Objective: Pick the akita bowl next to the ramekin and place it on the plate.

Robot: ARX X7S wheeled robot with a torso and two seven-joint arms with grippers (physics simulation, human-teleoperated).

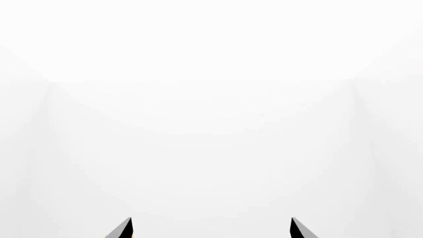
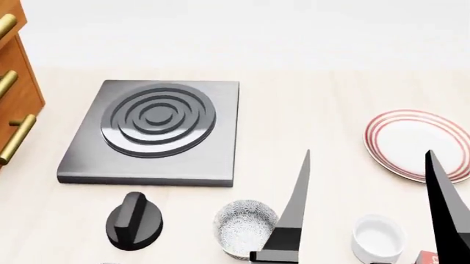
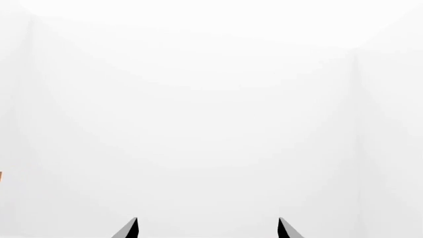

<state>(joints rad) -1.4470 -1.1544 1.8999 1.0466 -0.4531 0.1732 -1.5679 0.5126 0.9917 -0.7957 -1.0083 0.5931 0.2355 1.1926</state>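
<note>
The akita bowl [image 2: 246,228], white with a dense grey speckle pattern, stands at the near edge of the counter in the head view. To its right, with a gap between them, is the plain white ramekin [image 2: 378,236]. The plate [image 2: 419,143] with red rings lies farther back on the right. My right gripper [image 2: 369,153] is raised in front of the camera, open and holding nothing; one finger [image 2: 294,214] covers the bowl's right side. Its wrist view shows the right gripper [image 3: 207,220] facing only white wall. The left gripper [image 1: 211,220] shows only in its own wrist view, open and empty.
A grey square hob [image 2: 158,129] with concentric rings sits left of centre, with a black knob [image 2: 134,220] in front of it. Wooden drawers with brass handles [image 2: 15,82] stand at the far left. A small red object [image 2: 427,257] peeks in at the bottom right.
</note>
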